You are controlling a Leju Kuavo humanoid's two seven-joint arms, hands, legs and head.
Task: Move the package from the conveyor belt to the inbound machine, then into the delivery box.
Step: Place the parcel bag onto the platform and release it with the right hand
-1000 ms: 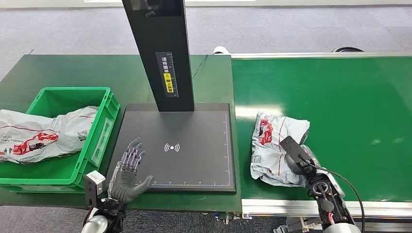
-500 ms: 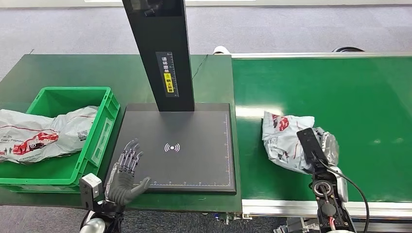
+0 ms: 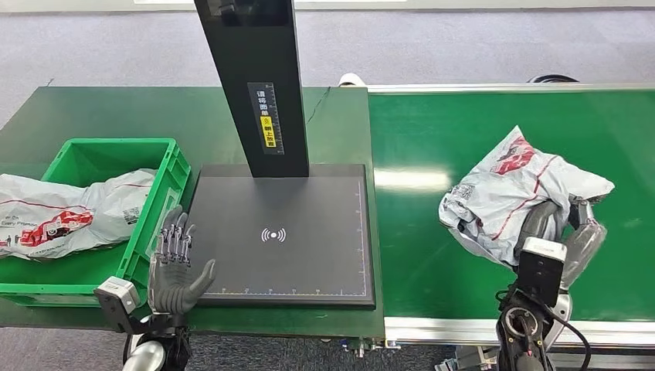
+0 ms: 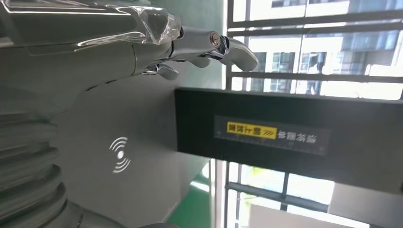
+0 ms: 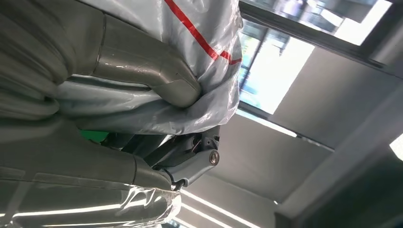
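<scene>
Green conveyor belt [image 3: 463,139], grey carpet [image 3: 463,46]

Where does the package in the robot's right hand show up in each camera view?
Head view: the grey package is at right, lifted over the green conveyor belt, gripped by the right hand.
Left wrist view: not in it.
Right wrist view: the package fills the upper left, pinched by the hand.
Shared landmark: the package's red stripe.
</scene>
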